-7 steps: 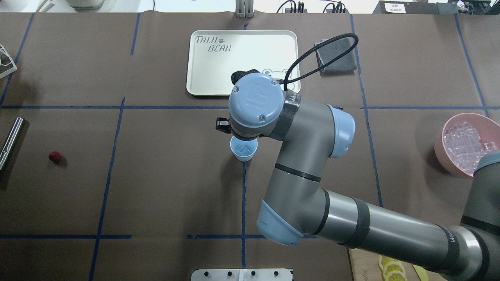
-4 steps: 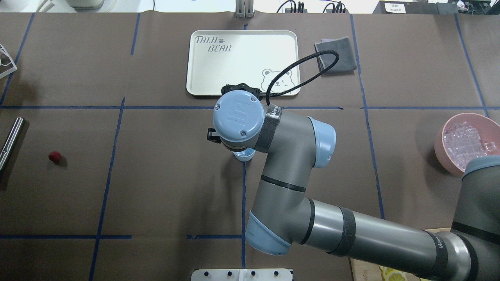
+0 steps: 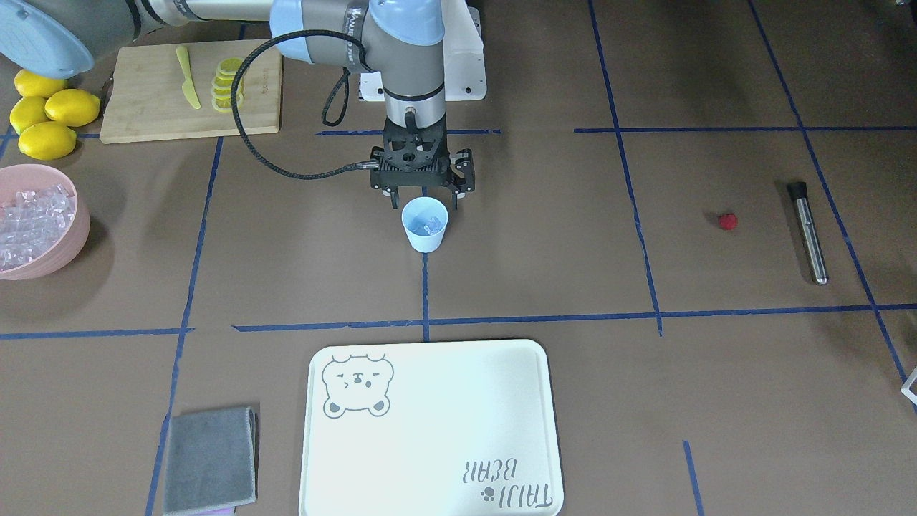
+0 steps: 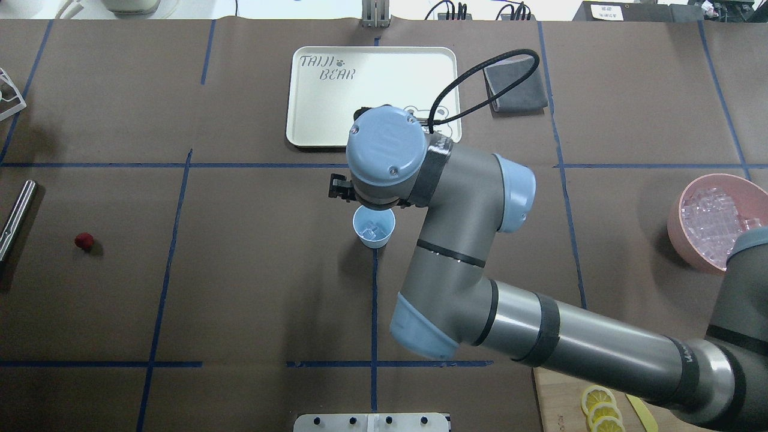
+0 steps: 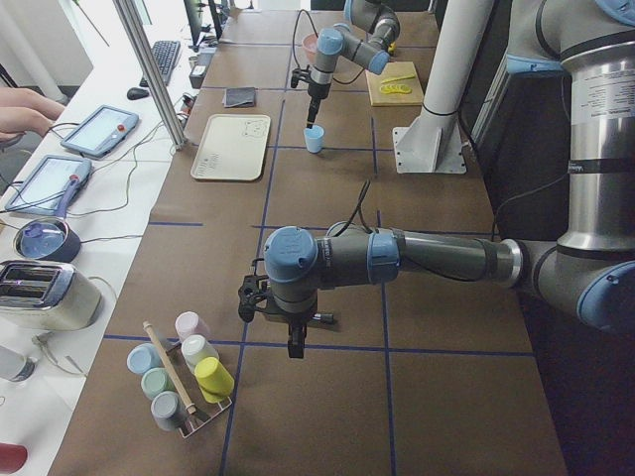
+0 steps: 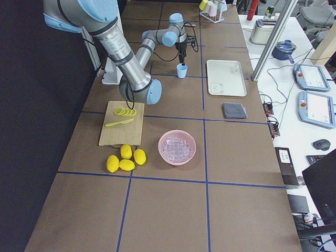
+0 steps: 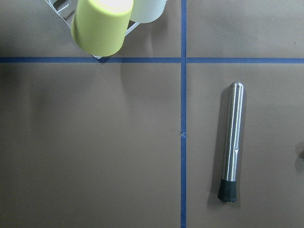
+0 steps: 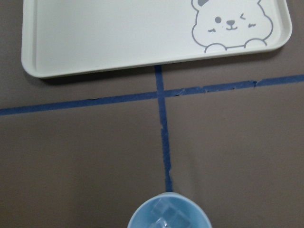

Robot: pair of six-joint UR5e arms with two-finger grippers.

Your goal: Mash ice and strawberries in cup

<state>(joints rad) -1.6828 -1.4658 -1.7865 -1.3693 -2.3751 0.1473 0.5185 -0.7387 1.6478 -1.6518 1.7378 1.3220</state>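
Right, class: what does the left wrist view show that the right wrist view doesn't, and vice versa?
Left wrist only: a silver metal rod with a black tip and a yellow-green plastic cup. Right wrist only: a cream rectangular bear-print tray and a small light blue plastic cup holding clear ice cubes. Both: brown table cover with blue tape lines.

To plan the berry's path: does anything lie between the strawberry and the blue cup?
Nothing visible does: only table with flat blue tape lines lies between the strawberry and the cup. The metal rod lies beyond the berry.
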